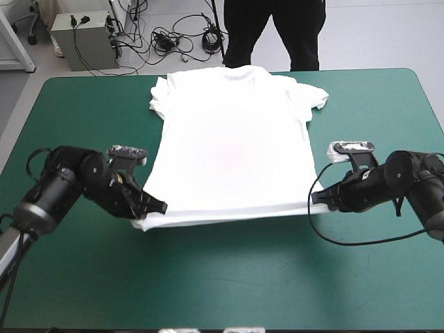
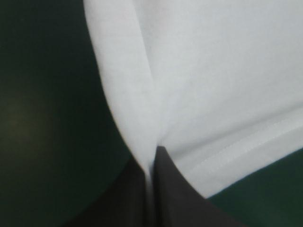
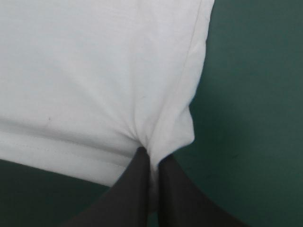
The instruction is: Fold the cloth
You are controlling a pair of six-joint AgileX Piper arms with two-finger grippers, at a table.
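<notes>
Left tool (image 2: 152,158), right tool (image 3: 152,153), tight on T-shirt (image 1: 232,146)

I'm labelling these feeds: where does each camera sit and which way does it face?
High view: above and behind, facing forward and down at the T-shirt; left arm and right arm show.
Left wrist view: above the wrist, along the left gripper pinching a near corner.
Right wrist view: same, right gripper, other corner.
Shared: the T-shirt's hem.
</notes>
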